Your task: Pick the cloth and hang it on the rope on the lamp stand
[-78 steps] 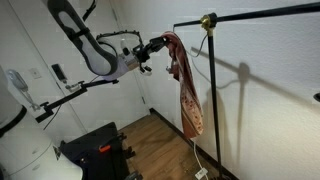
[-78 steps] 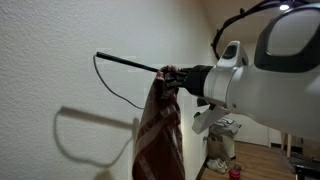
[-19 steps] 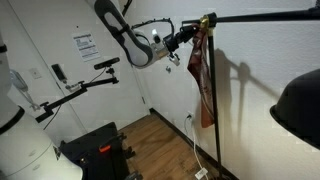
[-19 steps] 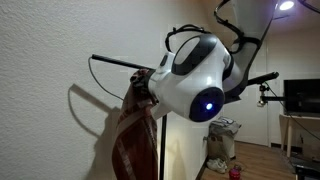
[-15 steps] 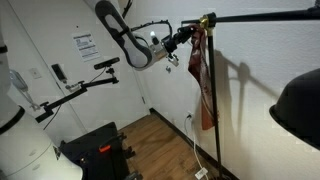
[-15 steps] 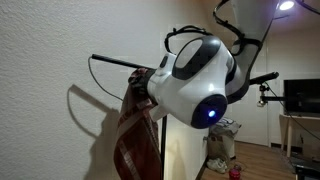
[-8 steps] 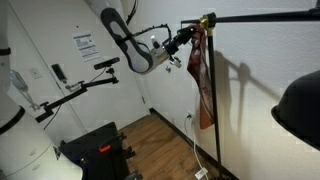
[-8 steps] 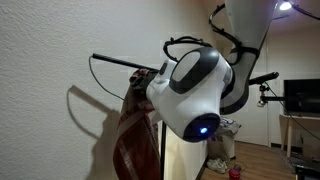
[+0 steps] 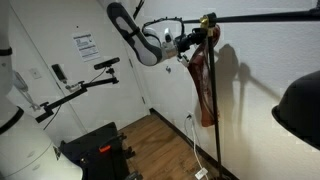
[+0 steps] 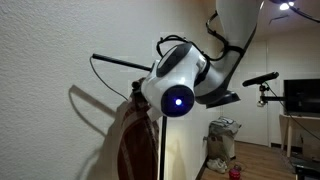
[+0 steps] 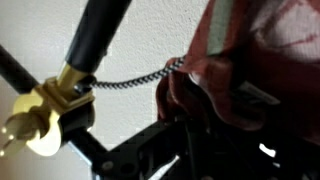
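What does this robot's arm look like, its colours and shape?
The arm is smooth, rounded white shells with darker joints. A round blue light glows on one segment. Thin black cables loop alongside, and the gripper at its end is black.

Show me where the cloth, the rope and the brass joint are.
cloth (image 9: 204, 90): in an exterior view, middle of its hanging length.
rope (image 11: 135, 80): wrist view, middle of the braided stretch.
brass joint (image 11: 48, 108): wrist view, its shiny body.
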`<action>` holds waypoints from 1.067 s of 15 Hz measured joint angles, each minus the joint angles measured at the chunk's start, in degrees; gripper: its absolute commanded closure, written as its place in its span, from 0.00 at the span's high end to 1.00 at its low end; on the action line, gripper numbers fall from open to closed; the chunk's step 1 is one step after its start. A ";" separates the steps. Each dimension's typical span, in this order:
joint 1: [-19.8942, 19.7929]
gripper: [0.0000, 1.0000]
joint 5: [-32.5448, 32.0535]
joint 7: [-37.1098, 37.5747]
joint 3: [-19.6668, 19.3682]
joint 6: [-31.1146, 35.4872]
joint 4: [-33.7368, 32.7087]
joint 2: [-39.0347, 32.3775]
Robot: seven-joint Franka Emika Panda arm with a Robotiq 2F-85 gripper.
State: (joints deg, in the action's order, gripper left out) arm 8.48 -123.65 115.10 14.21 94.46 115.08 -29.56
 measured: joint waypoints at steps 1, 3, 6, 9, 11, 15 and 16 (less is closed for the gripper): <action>-0.61 0.01 1.03 -1.52 -0.24 2.19 -1.14 0.00; -1.32 0.01 3.55 -4.51 -0.68 5.43 -3.24 -0.05; -1.51 0.01 9.45 -9.17 -0.76 7.63 -6.17 -0.62; -1.09 0.36 13.76 -13.96 -0.77 7.63 -8.69 -1.95; -0.69 0.51 14.61 -17.02 -0.83 7.62 -9.62 -2.71; 0.58 0.81 14.61 -21.44 -1.21 7.59 -10.06 -3.51; 0.95 0.88 14.59 -22.26 -1.29 7.59 -10.10 -3.65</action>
State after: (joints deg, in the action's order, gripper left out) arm 9.42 -109.05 92.83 12.92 102.05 104.98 -33.21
